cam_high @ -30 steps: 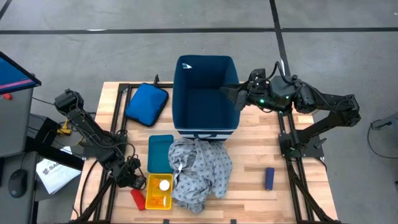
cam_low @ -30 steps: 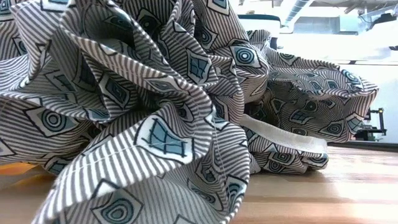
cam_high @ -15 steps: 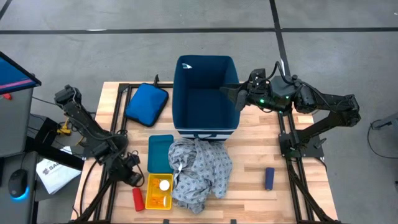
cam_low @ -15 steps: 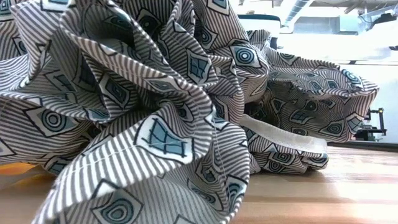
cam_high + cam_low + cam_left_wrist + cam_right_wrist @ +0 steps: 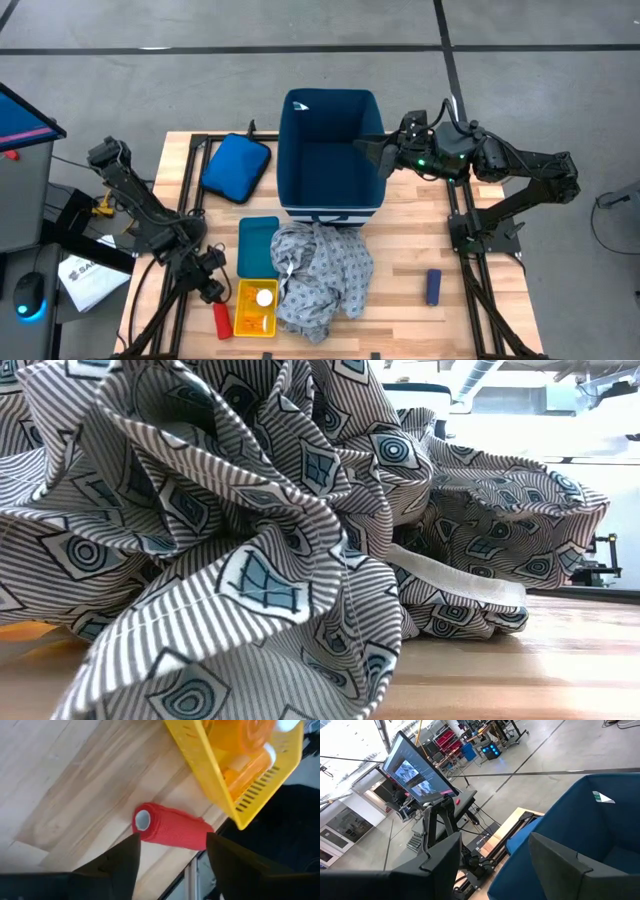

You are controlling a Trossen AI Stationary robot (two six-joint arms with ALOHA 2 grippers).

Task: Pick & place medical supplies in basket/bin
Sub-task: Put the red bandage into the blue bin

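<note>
Your left gripper (image 5: 213, 291) hangs wide open, holding nothing, over the red roll (image 5: 221, 320) near the bench's front left corner. The roll lies flat, long way front to back, just beside the yellow tray (image 5: 243, 322). Your right gripper (image 5: 370, 153) is open at the blue bin's (image 5: 330, 150) right rim.

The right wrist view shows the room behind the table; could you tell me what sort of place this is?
Probably a robotics lab or workshop hall: a bare concrete floor, a large monitor on a stand, and racks of equipment farther back.
</note>
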